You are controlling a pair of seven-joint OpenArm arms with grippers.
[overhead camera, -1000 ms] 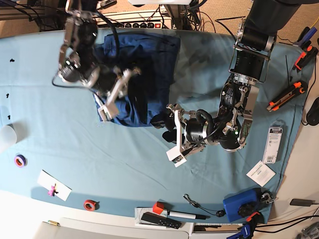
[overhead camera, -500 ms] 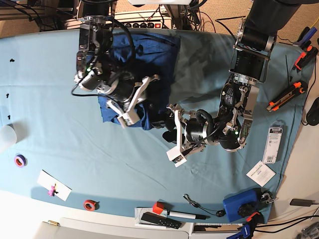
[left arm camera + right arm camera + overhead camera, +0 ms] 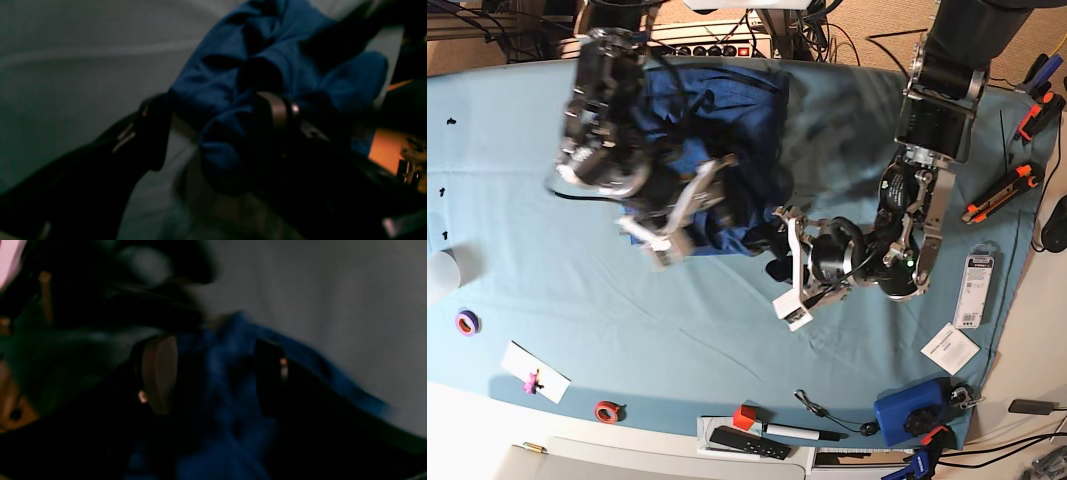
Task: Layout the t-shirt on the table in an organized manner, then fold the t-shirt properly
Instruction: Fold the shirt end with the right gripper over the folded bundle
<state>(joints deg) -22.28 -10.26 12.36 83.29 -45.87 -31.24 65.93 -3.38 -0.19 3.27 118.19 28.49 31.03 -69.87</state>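
The dark navy t-shirt (image 3: 737, 110) lies bunched at the back middle of the teal-covered table (image 3: 547, 300). My right gripper (image 3: 689, 208) is over its near right part, jaws spread wide. In the right wrist view the gripper (image 3: 213, 373) is open with blue t-shirt (image 3: 233, 413) fabric between the fingers (image 3: 160, 373). My left gripper (image 3: 789, 262) is at the shirt's near right corner, also open. In the left wrist view that gripper (image 3: 217, 123) straddles a crumpled fold of the t-shirt (image 3: 217, 76) on the table (image 3: 66, 50).
A white cup (image 3: 437, 272), a purple tape roll (image 3: 467, 322), a white card (image 3: 535, 378) and a red tape roll (image 3: 608, 410) sit at the left and front. A marker (image 3: 797, 432), blue box (image 3: 907, 410), white package (image 3: 977, 290) and orange-black tool (image 3: 1002, 190) line the front and right.
My right gripper has gone from shut to wide open while swinging toward the shirt's near edge. The shirt's near edge has shifted. The left arm has crept slightly right.
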